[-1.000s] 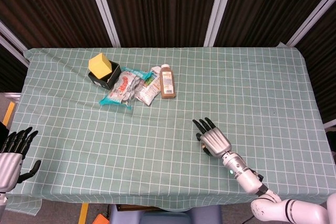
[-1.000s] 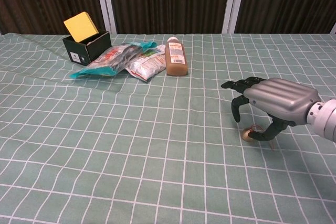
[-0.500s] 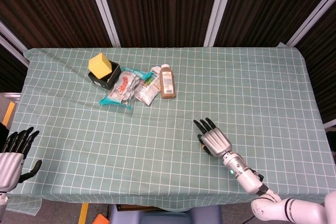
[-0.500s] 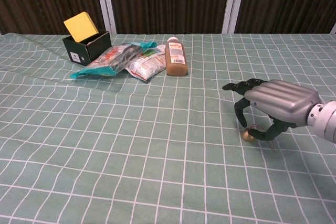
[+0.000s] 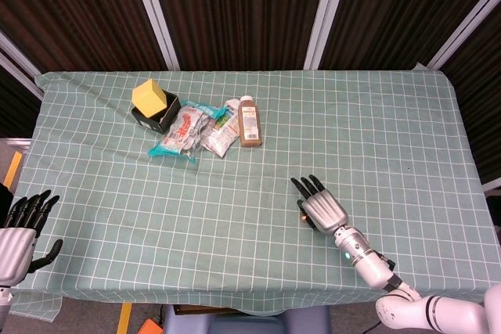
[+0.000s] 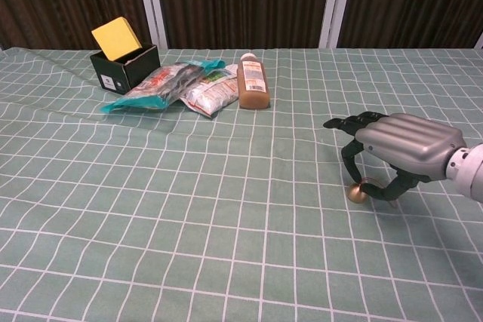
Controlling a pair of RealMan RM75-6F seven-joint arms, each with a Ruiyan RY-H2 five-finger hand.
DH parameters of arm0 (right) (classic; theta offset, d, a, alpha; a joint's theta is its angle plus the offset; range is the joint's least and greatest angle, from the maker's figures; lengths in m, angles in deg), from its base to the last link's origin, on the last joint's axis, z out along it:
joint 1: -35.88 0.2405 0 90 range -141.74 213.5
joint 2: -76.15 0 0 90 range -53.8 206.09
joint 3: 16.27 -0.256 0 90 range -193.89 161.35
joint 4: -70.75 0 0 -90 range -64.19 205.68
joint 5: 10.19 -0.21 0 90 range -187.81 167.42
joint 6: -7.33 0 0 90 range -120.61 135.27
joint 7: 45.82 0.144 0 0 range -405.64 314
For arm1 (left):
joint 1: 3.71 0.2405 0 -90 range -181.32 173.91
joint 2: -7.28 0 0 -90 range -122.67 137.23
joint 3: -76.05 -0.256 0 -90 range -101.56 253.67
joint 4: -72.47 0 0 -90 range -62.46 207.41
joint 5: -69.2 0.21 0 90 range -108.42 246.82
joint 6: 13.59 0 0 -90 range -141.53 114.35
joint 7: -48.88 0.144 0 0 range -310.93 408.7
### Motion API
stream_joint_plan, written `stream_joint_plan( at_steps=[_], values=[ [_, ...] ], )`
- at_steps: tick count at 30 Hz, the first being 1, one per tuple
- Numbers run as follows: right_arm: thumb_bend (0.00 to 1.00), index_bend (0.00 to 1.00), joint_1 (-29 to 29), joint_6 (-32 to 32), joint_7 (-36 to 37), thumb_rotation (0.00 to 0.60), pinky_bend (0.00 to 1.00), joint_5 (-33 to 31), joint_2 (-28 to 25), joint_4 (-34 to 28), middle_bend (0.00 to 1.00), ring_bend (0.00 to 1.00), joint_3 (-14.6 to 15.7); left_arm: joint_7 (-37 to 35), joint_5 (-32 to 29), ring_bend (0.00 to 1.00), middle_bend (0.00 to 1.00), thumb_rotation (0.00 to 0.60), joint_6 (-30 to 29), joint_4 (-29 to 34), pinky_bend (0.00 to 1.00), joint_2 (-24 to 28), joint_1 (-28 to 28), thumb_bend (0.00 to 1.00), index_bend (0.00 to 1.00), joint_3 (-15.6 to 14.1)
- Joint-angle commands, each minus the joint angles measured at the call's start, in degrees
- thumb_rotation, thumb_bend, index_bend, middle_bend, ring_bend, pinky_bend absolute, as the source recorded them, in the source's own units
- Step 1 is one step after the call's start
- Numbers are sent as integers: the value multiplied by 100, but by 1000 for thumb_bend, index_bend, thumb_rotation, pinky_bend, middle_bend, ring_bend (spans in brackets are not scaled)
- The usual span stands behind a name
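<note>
Far left on the surface point(image 6: 151, 209): black box point(image 6: 124, 68) with yellow block point(image 6: 117, 38), two snack packs point(image 6: 173, 84), brown bottle point(image 6: 253, 84) lying flat, all well apart from right hand point(image 6: 396, 145); nothing blocks it. Small gold ball point(image 6: 356, 194) sits on the cloth under the curled fingers point(image 6: 349, 157), thumb just beside it, grip unclear. The right hand has shifted slightly right since earlier. Left hand point(image 5: 17, 228) open, off the surface edge

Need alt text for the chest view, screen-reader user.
The robot's right hand arches palm-down over a small golden ball on a green checked tablecloth, fingertips at the ball. Far left: a black box with a yellow block, two snack packets and a lying brown bottle.
</note>
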Motion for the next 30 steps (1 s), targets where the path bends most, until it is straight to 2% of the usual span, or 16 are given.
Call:
stream_joint_plan(
  at_steps=[1, 13, 20, 24, 26, 30],
  values=[
    [491, 683, 2, 21, 9, 600, 0, 2, -1, -3, 9, 0, 14, -10, 0, 0, 0, 600, 8, 5, 60, 4, -3, 382, 0, -3],
    [605, 763, 18, 152, 138, 600, 0, 31, -43, -173, 54, 0, 17, -55, 26, 0, 0, 600, -19, 0, 60, 21, 6, 382, 0, -9],
    [612, 774, 267, 282, 557, 600, 0, 312, 60, -633, 71, 0, -305, -37, 3, 0, 0, 600, -5, 5, 59, 22, 2, 384, 0, -2],
    [611, 776, 131, 332, 84, 600, 0, 97, -349, -796, 74, 0, -166, -55, 12, 0, 0, 600, -75, 27, 60, 34, 27, 383, 0, 12],
    [611, 775, -11, 399, 71, 600, 0, -58, -607, -1030, 74, 0, -94, -82, 11, 0, 0, 600, -70, 6, 60, 47, 36, 384, 0, -1],
    [612, 774, 231, 159, 277, 600, 0, -243, -523, -1203, 74, 0, -359, -97, -34, 0, 0, 600, -63, 29, 60, 72, 46, 383, 0, 8]
  ],
)
